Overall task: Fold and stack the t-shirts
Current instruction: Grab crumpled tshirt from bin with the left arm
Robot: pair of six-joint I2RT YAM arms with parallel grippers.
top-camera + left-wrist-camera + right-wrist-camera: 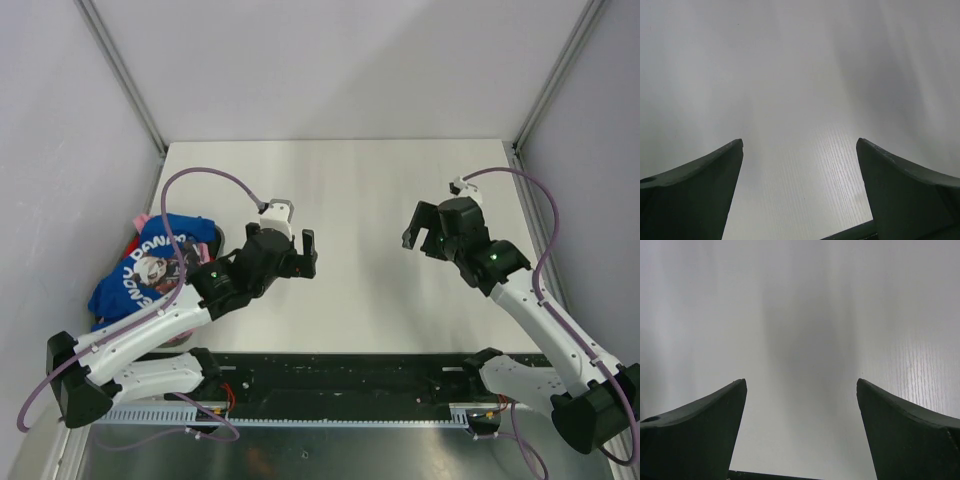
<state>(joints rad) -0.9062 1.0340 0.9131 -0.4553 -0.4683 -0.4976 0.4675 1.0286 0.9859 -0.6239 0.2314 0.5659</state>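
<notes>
Crumpled at the frame's left edge: royal blue t-shirt [150, 262] over pink t-shirt [142, 219]. Mid-frame above the table [350, 180], left gripper [292, 240] and right gripper [428, 230] spread wide, gripping nothing

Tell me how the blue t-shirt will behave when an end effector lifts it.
The blue t-shirt lies crumpled, so it will probably hang limp from a pinch. Bunched against the pink t-shirt, it may drag that along. Pushed, it would likely bunch rather than slide whole.

Right end effector [801, 390]: two dark fingers [695, 435] spread wide, nothing between; pale tabletop [800, 315] beneath.
</notes>
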